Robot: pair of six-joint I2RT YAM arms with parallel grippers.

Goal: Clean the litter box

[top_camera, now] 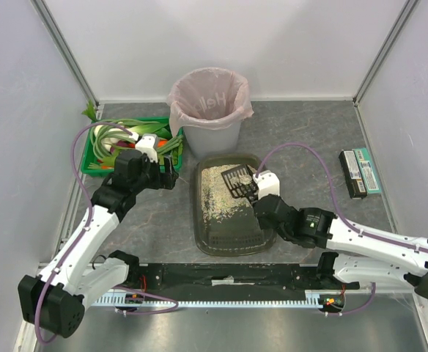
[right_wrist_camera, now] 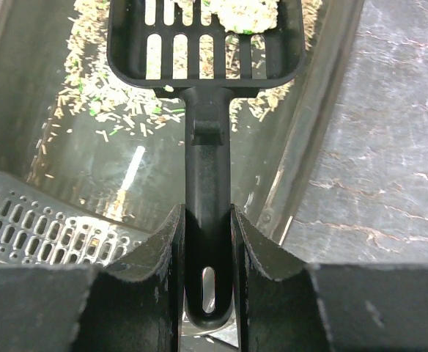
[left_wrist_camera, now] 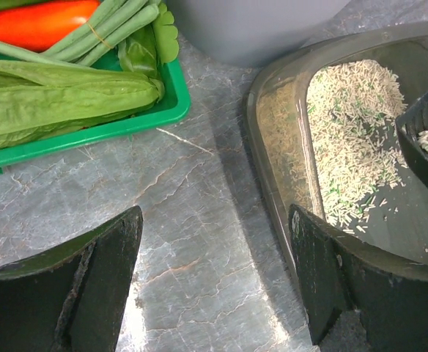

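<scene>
Right wrist view puts the right pincer [right_wrist_camera: 207, 242] nearest, its jaws clamped tight on the handle of a black slotted scoop [right_wrist_camera: 207, 132], which carries a pale clump [right_wrist_camera: 243, 15] of litter above the litter box [right_wrist_camera: 23, 110]. That box sits on the grey tabletop [top_camera: 148, 220] between the two arms, with beige litter [top_camera: 218, 194] spread over its far half. Left of it, the left pincer [left_wrist_camera: 215, 246] hangs spread wide and empty over the tabletop beside the box's rim. Farther back stand a green crate [top_camera: 88, 158] of vegetables and a grey bin [top_camera: 214, 139] lined with a pink bag.
</scene>
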